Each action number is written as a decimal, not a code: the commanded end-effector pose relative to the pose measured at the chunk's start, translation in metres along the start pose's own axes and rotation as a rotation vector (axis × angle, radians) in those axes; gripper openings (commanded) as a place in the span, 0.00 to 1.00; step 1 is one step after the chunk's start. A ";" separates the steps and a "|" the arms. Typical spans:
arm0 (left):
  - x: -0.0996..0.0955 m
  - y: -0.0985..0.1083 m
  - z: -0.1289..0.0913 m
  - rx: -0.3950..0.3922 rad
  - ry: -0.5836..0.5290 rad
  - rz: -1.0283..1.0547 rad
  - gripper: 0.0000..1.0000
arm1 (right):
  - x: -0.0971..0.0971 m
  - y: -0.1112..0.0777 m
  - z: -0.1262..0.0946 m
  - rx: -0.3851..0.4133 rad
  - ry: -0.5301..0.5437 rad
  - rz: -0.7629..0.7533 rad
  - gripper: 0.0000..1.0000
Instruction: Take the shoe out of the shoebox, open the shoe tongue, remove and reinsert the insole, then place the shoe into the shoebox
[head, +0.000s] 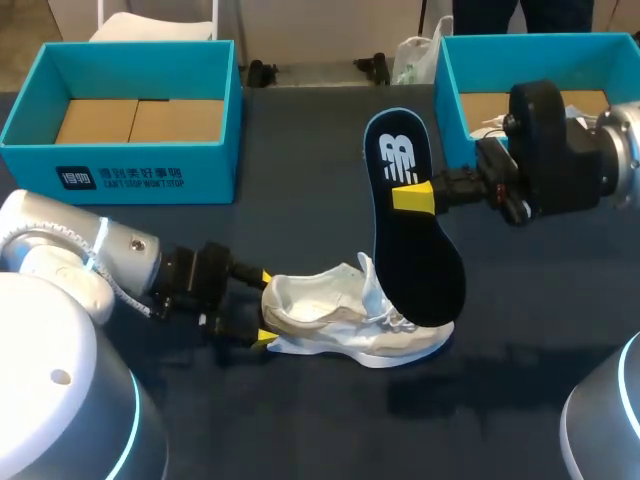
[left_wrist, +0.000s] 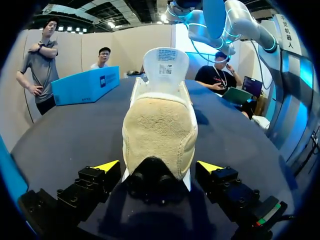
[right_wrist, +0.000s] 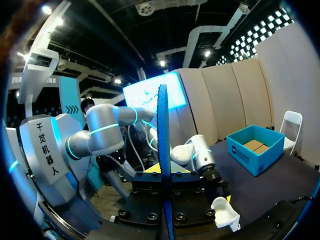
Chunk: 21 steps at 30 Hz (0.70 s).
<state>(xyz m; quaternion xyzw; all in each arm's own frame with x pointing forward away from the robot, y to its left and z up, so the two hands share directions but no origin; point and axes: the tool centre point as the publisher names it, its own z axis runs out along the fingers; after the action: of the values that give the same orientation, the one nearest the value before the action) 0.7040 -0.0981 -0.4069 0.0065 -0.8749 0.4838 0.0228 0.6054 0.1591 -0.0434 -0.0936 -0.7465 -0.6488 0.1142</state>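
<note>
So, the R gripper (head: 412, 197) comes in from the right and is clamped on the insole (head: 420, 260), yellow tips on both faces near the heel half. The insole is dark w/ a white logo and a light-blue edge. It's held up off the table (head: 330, 420), nearly on end, logo end up. Its lower, toe end sits over the shoe's front, by the laces; can't tell if they touch. In the right wrist view the insole (right_wrist: 162, 150) shows edge-on, pinched btwn the fingers of that gripper (right_wrist: 164, 172).

The shoe (head: 330, 315) is white, on its sole on the table, approx mid-table, outside both boxes, heel toward the L arm. The L gripper (head: 266, 308) is at the heel w/ one yellow tip each side, both against it as far as the head view shows, so it's closed on the heel at a wide spread. In the left wrist view the heel of the shoe (left_wrist: 160, 125) fills the gap in the gripper (left_wrist: 159, 167), and the tongue (left_wrist: 166, 62) stands pulled up, label facing the camera.

There are two blue shoeboxes at the far edge, both open-topped w/ brown cardboard inside. The left box (head: 140, 160) is well apart from the shoe, and the right box (head: 450, 90) is just behind the R gripper.
</note>
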 end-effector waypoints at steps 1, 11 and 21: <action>0.003 -0.004 -0.009 -0.093 0.015 0.033 1.00 | 0.000 0.000 0.001 0.001 -0.001 0.001 0.00; 0.004 -0.017 -0.029 -0.355 -0.015 0.117 1.00 | 0.000 0.000 0.001 0.001 -0.001 0.001 0.00; 0.004 -0.017 -0.029 -0.355 -0.015 0.117 1.00 | 0.000 0.000 0.001 0.001 -0.001 0.001 0.00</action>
<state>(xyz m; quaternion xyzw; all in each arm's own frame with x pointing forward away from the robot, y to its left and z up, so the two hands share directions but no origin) 0.7012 -0.0807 -0.3770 -0.0457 -0.9433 0.3285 -0.0110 0.6054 0.1591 -0.0434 -0.0937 -0.7465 -0.6488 0.1141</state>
